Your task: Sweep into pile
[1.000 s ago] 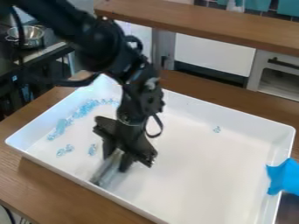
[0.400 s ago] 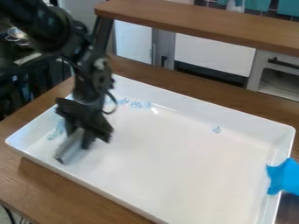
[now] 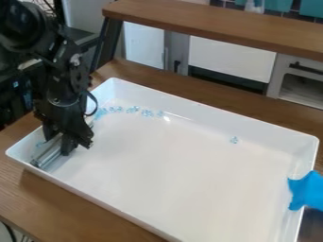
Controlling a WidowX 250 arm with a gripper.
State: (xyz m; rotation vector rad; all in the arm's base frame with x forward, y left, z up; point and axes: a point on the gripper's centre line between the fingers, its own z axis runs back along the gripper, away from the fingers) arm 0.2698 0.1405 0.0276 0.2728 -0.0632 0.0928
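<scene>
My black gripper [image 3: 60, 141] hangs at the left end of the white tray [image 3: 189, 175], shut on a grey, shiny sweeping tool [image 3: 45, 155]. The tool stands low against the tray floor, near the left corner. Light-blue clear pieces [image 3: 132, 109] lie in a loose line along the back left of the tray, behind and right of the gripper. A few bluish bits [image 3: 39, 144] show just left of the tool. One small piece [image 3: 234, 140] lies apart toward the right. The arm covers part of the left wall and whatever lies behind it.
Blue tape or cloth [image 3: 307, 191] covers the tray's right rim. Behind the tray runs a raised wooden shelf [image 3: 221, 26], with white cabinet fronts below it. The tray rests on a brown wooden table [image 3: 69, 208].
The gripper and its tool have moved left across the tray to its left end. Pieces that lay at the left are now covered or pushed over; the lone right piece stays put.
</scene>
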